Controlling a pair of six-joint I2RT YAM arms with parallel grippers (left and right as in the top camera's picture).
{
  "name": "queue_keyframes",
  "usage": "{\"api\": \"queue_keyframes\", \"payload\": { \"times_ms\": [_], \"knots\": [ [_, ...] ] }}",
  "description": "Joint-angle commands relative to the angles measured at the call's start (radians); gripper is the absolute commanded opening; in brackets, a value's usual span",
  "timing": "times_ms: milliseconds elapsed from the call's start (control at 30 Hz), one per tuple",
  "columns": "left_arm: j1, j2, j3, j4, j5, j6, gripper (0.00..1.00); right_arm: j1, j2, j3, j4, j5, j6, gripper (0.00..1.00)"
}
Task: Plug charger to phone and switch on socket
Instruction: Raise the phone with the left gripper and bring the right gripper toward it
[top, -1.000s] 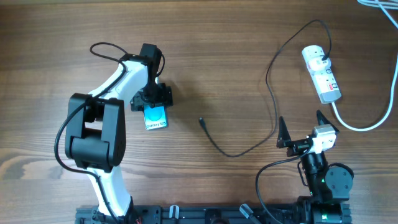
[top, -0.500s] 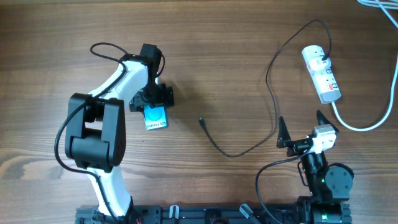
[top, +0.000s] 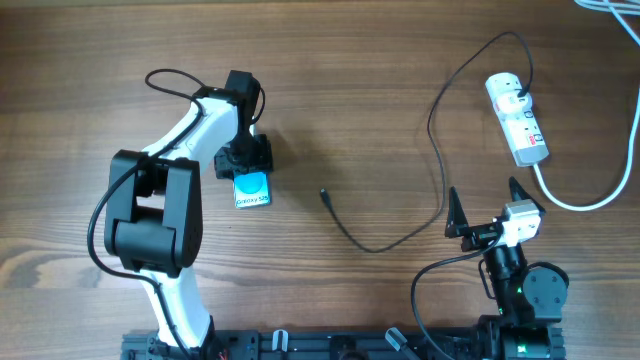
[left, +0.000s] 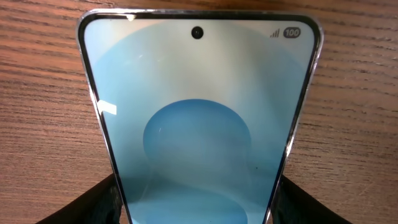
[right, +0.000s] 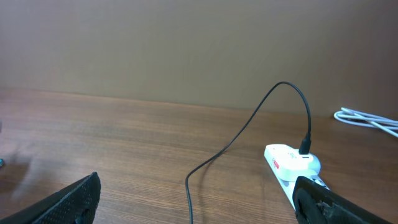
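Left of centre on the table (top: 350, 80), the left gripper (top: 243, 160) is partly closed on the phone (top: 252, 189), fingers (left: 93, 202) against its side edges, probably to steady it for plugging. The charger's plug (top: 325, 194) lies well apart to its right. The right gripper (top: 485, 203) gapes wide and empty.

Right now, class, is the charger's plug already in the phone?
No, the charger's plug lies loose, well apart from the phone.

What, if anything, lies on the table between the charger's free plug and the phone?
Nothing visible. Only bare table separates the charger plug from the phone, held in the left gripper.
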Motion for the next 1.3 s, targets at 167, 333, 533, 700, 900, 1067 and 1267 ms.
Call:
{"api": "queue_keyframes", "payload": {
  "times_ms": [167, 333, 533, 700, 900, 1067, 1267],
  "knots": [
    [0.083, -0.011, -0.038, 0.069, 0.227, 0.029, 0.64, -0.004, -0.005, -0.001, 0.005, 0.012, 0.013, 1.00],
    [0.152, -0.054, -0.044, 0.111, 0.446, 0.109, 0.65, -0.004, -0.005, -0.001, 0.005, 0.012, 0.013, 1.00],
    [0.167, -0.054, -0.047, 0.081, 0.494, 0.157, 0.65, -0.004, -0.005, -0.001, 0.006, 0.011, 0.014, 1.00],
    [0.182, -0.054, -0.047, 0.101, 0.637, 0.205, 0.64, -0.004, -0.005, 0.004, 0.085, -0.216, 0.053, 0.99],
    [0.261, -0.054, -0.047, 0.116, 0.866, 0.237, 0.65, -0.004, 0.279, 0.359, -0.113, -0.231, 0.090, 1.00],
    [0.291, -0.054, -0.047, 0.207, 1.032, 0.223, 0.66, -0.004, 0.863, 0.961, -0.523, -0.347, 0.093, 1.00],
    [0.292, -0.054, -0.047, 0.291, 1.035, 0.155, 0.66, -0.004, 1.339, 1.292, -0.640, -0.587, 0.424, 0.87]
  ]
}}
